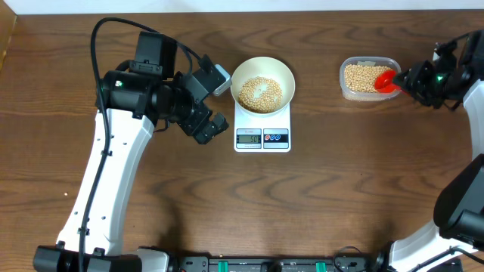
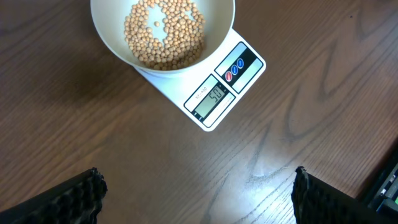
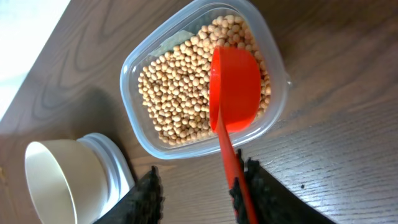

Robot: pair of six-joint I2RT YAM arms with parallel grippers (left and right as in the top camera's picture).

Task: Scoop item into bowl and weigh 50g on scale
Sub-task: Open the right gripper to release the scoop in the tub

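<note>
The white bowl (image 1: 236, 75) stands on the white scale (image 1: 262, 138) and holds tan beans (image 1: 261, 94). In the left wrist view the scale's display (image 2: 214, 96) reads about 50. My left gripper (image 1: 214, 115) hovers open just left of the scale, with nothing between its fingers (image 2: 74, 196). At the right, a red scoop (image 3: 235, 90) lies on the beans (image 3: 180, 93) in the clear tub (image 3: 132, 62). My right gripper (image 3: 199, 177) stands open around the scoop's handle, which leans against the right finger (image 3: 255, 186).
The clear tub (image 1: 344, 75) sits at the back right, near the table's right edge. In the right wrist view the bowl (image 3: 37, 186) and scale (image 3: 115, 165) show at the lower left. Bare brown wood lies in front of the scale.
</note>
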